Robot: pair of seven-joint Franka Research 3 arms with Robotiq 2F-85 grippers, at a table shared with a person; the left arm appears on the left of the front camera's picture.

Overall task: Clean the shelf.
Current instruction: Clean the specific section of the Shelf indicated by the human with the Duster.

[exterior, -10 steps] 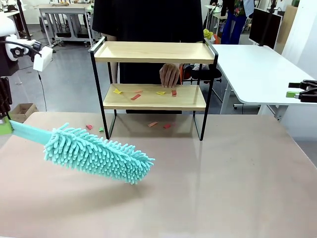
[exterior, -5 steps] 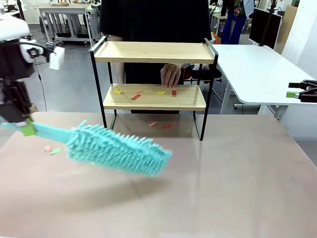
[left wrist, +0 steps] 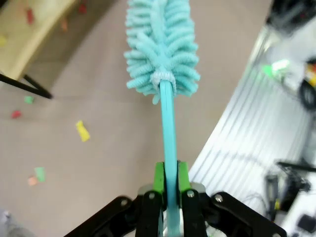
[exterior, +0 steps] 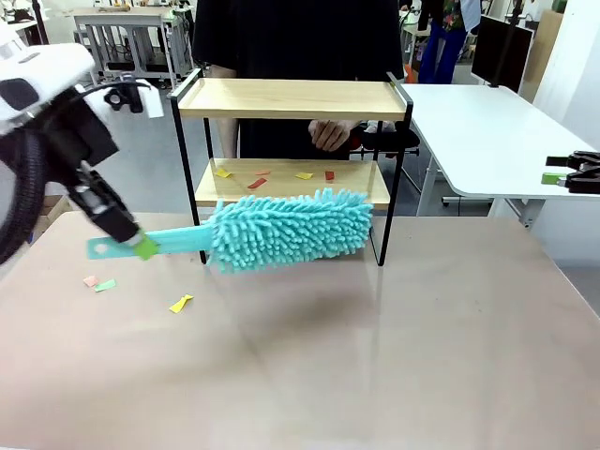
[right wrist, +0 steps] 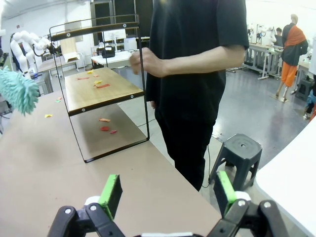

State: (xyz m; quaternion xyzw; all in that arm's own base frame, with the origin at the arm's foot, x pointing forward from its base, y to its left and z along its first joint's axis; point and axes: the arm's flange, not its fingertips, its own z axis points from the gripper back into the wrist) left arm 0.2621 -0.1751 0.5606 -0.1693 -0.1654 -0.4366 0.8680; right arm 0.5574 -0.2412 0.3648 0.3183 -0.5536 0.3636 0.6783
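At the table's far edge stands the shelf (exterior: 291, 98), with coloured paper scraps (exterior: 258, 181) on its lower board and a person's hand (exterior: 330, 134) behind it. The left gripper (exterior: 142, 247) is clamped on the handle of a teal fluffy duster (exterior: 291, 228), whose head hangs level before the lower board; whether they touch is unclear. The right gripper (right wrist: 168, 192) sits off to the side, fingers wide apart

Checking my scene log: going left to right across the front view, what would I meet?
From the left: left jaws, shut on the duster handle → yellow scrap → duster head → right jaws, open.
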